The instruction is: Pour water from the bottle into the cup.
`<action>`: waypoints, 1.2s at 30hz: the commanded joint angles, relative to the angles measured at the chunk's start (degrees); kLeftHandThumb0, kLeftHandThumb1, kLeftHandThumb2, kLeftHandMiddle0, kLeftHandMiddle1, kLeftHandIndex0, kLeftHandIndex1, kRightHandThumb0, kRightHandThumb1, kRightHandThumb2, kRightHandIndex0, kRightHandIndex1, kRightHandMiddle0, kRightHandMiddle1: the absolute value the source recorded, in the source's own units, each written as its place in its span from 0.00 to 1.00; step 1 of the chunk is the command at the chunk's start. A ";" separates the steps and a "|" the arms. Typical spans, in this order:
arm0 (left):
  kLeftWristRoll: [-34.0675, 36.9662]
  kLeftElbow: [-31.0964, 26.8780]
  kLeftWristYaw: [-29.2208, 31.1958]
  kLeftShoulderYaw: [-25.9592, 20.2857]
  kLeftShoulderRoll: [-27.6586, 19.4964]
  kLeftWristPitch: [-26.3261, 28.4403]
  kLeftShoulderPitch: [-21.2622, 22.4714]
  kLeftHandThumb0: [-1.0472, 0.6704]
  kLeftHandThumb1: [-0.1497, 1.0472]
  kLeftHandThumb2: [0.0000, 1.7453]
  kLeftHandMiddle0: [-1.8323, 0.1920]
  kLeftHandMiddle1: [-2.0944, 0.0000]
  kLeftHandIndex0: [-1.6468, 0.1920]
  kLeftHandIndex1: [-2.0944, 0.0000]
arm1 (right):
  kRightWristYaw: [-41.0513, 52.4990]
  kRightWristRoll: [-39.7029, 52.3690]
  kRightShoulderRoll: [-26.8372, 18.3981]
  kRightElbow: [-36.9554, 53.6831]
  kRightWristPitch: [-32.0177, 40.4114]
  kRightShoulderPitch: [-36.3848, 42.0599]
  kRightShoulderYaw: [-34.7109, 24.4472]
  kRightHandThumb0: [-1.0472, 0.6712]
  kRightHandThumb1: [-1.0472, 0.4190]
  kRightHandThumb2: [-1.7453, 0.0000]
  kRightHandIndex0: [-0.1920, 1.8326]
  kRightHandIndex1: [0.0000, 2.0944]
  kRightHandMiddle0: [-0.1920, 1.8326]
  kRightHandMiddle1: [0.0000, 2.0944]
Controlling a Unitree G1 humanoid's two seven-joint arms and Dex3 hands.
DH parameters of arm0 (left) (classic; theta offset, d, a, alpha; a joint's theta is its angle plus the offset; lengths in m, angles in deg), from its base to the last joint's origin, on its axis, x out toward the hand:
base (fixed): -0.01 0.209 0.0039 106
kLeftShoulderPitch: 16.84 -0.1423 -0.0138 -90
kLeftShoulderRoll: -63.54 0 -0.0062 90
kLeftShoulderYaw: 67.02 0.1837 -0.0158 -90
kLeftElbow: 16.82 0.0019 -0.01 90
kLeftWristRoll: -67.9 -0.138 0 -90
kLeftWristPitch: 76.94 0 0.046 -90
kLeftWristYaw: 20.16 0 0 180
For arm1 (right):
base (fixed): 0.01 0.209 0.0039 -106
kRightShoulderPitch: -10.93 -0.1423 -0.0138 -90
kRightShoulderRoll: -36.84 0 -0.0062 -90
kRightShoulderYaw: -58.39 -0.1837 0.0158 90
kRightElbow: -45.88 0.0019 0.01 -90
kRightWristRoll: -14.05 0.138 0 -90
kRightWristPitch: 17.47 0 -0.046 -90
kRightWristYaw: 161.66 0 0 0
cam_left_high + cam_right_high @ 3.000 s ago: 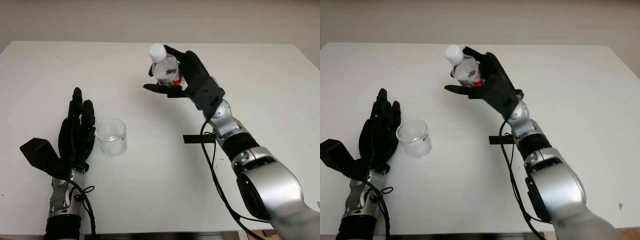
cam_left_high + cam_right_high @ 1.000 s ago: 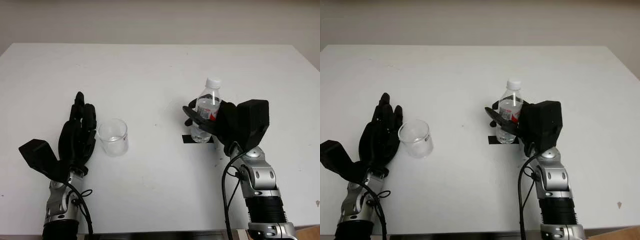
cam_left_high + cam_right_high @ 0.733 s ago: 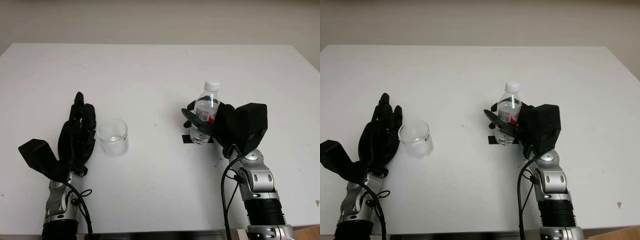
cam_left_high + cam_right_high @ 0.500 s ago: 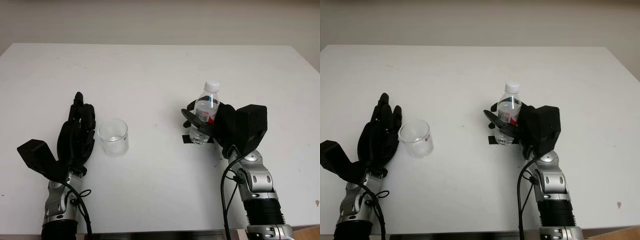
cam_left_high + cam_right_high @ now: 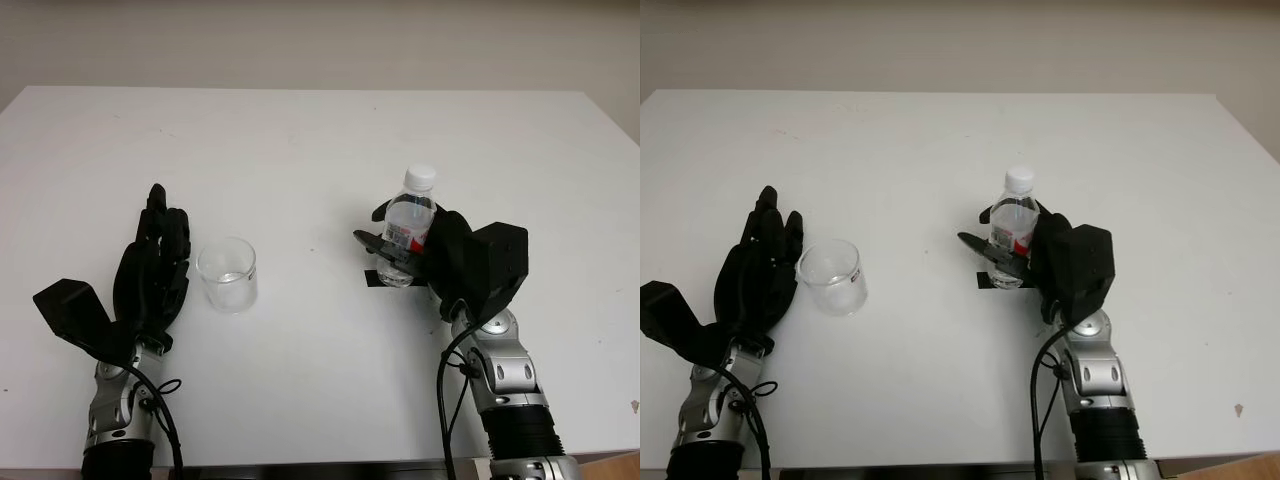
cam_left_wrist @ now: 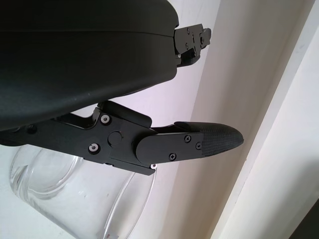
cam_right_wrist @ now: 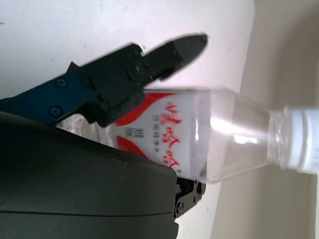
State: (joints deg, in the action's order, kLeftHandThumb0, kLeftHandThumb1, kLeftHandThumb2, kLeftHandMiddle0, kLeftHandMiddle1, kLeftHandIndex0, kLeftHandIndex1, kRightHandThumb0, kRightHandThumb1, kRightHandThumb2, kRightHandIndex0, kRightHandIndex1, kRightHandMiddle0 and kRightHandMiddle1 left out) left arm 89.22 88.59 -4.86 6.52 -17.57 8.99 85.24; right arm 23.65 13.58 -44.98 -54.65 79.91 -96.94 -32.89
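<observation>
White table (image 5: 300, 140): right robot hand (image 5: 425, 262) grips capped bottle (image 5: 407, 232) (upright).

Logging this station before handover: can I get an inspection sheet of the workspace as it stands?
Surface: white table, faint specks.
Job's things: clear plastic water bottle with white cap and red label, upright, cap on; clear empty-looking cup, upright.
Clutter: black tape strip at the bottle's base.
Grippers: right hand grasps the bottle; left hand open beside the cup.
Cables: black cables along both forearms.
Surroundings: plain pale wall behind the table.
</observation>
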 commanded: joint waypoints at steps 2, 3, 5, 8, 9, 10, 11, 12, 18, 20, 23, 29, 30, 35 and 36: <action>-0.30 0.69 0.27 -0.29 -0.70 -0.07 -0.72 0.18 1.00 0.24 0.98 0.97 0.97 0.97 | 1.31 -1.23 -1.70 1.16 1.23 1.07 1.07 0.17 0.05 0.97 0.01 0.73 0.01 0.72; -0.31 0.74 0.34 -0.28 -0.76 -0.10 -0.72 0.18 1.00 0.24 0.98 0.97 0.97 0.97 | 1.95 -1.04 -1.93 1.57 1.78 1.24 1.07 0.16 0.06 0.97 0.00 0.67 0.00 0.67; -0.31 0.81 0.55 -0.22 -0.94 -0.15 -0.72 0.18 1.00 0.25 0.98 0.97 0.97 0.97 | 3.08 -0.54 -2.32 2.33 3.22 1.57 0.92 0.16 0.08 0.97 0.00 0.58 0.00 0.58; -0.14 1.05 0.82 -0.26 -1.07 -0.31 -0.62 0.18 1.00 0.25 0.98 0.97 0.97 0.97 | 4.15 0.01 -2.71 2.76 3.99 2.02 0.59 0.14 0.09 0.97 0.00 0.50 0.00 0.49; -0.13 1.03 0.86 -0.25 -1.11 -0.24 -0.62 0.18 1.00 0.25 0.98 0.98 0.98 0.98 | 4.36 0.15 -2.79 2.76 3.81 2.20 0.51 0.14 0.09 0.97 0.00 0.47 0.01 0.44; -0.10 1.02 0.93 -0.26 -1.14 -0.23 -0.60 0.18 1.00 0.25 0.98 0.98 0.98 0.98 | 4.60 0.32 -2.88 2.75 3.60 2.38 0.42 0.14 0.09 0.97 0.00 0.45 0.02 0.41; -0.13 0.95 0.95 -0.23 -1.19 -0.17 -0.61 0.18 1.00 0.25 0.98 0.98 0.98 0.98 | 4.92 0.55 -2.97 2.71 3.41 2.56 0.30 0.13 0.09 0.97 0.00 0.41 0.02 0.36; -0.16 0.93 0.96 -0.22 -1.21 -0.16 -0.60 0.18 1.00 0.25 0.98 0.98 0.98 0.98 | 5.26 0.69 -3.13 2.65 3.18 2.74 0.21 0.13 0.09 0.97 0.01 0.33 0.04 0.28; -0.03 0.70 0.84 -0.30 -1.20 0.24 -0.58 0.18 1.00 0.25 0.98 0.97 0.97 0.97 | 8.00 2.23 -4.53 3.05 3.59 4.13 -0.61 0.11 0.09 0.97 0.00 0.02 0.01 0.05; 0.06 0.48 0.66 -0.33 -1.14 0.54 -0.62 0.18 1.00 0.24 0.98 0.97 0.97 0.97 | 8.03 2.14 -4.90 3.15 2.59 4.84 -0.86 0.10 0.10 0.97 0.00 0.00 0.00 0.01; -0.10 0.88 1.04 -0.30 -1.37 0.20 -0.54 0.18 1.00 0.25 0.98 0.97 0.98 0.97 | 7.26 0.86 -5.80 2.33 -0.78 6.09 -1.13 0.09 0.09 0.97 0.00 0.00 0.00 0.00; -0.40 1.18 0.90 -0.25 -1.52 -0.03 -0.44 0.18 1.00 0.25 0.98 0.97 0.97 0.97 | 5.12 0.60 -5.51 1.72 -5.79 8.18 -2.77 0.08 0.08 0.97 0.00 0.00 0.00 0.00; -0.21 1.27 0.99 -0.32 -1.46 -0.02 -0.37 0.18 1.00 0.25 0.98 0.97 0.97 0.97 | 4.89 1.00 -5.06 1.34 -7.49 8.45 -3.06 0.08 0.08 0.97 0.00 0.00 0.00 0.00; 0.20 1.89 1.53 -0.50 -1.42 -0.35 0.00 0.18 1.00 0.25 0.98 0.98 0.98 0.97 | 3.18 2.12 -2.42 1.54 -12.83 9.20 -3.25 0.09 0.08 0.97 0.00 0.00 0.00 0.00; 0.13 1.89 1.48 -0.48 -1.42 -0.40 0.02 0.18 1.00 0.24 0.98 0.98 0.98 0.98 | 2.95 2.11 -2.04 1.63 -13.80 9.22 -3.07 0.08 0.08 0.97 0.00 0.00 0.00 0.00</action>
State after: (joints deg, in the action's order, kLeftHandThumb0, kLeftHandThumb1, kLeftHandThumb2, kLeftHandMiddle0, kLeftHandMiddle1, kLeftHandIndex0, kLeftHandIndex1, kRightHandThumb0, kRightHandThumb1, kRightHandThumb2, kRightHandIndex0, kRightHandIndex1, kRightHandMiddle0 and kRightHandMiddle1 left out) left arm 89.35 89.90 -3.64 6.27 -18.82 8.86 85.28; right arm 26.94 15.71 -47.65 -53.41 67.57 -87.92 -36.00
